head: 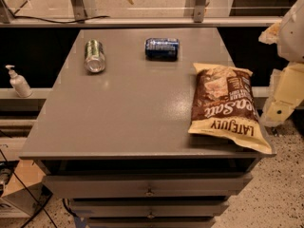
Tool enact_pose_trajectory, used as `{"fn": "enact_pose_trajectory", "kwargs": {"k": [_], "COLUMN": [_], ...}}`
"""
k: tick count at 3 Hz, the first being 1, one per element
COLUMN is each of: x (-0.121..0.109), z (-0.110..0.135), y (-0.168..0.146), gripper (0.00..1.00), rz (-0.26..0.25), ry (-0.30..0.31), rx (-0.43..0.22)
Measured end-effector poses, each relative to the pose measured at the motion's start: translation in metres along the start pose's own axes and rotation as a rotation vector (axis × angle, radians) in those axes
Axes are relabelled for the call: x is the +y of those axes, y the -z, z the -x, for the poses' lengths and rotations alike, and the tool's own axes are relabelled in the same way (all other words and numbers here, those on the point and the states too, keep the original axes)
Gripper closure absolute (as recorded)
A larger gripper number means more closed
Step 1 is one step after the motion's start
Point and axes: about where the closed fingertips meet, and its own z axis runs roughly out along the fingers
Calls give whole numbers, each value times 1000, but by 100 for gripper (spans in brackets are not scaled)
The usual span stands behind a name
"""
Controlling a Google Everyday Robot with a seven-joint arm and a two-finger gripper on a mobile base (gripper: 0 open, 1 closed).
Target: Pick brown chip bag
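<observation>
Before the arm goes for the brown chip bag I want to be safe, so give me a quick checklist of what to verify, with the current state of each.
1. Target in view: the brown chip bag lies flat at the right front corner: ok.
2. Fully supported: not ok, its near right corner juts past the cabinet top edge.
3. Clear of the green can and blue can: ok, both lie far back.
4. Nothing on top of the bag: ok.
5. Approach: the gripper is right of the bag, beside the cabinet, not over it: not ok.
</observation>
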Motion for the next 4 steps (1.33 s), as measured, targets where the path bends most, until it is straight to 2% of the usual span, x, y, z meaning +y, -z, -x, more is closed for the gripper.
{"fn": "enact_pose_trajectory", "kwargs": {"k": [1,2,3,4], "x": [0,1,4,5], "z": [1,4,5,0], "y": [0,-28,-67,-105], "gripper": [0,0,0,0], "rz": [-5,24,59,90], "ry": [2,9,-12,-59], "rx": [0,26,39,49]}}
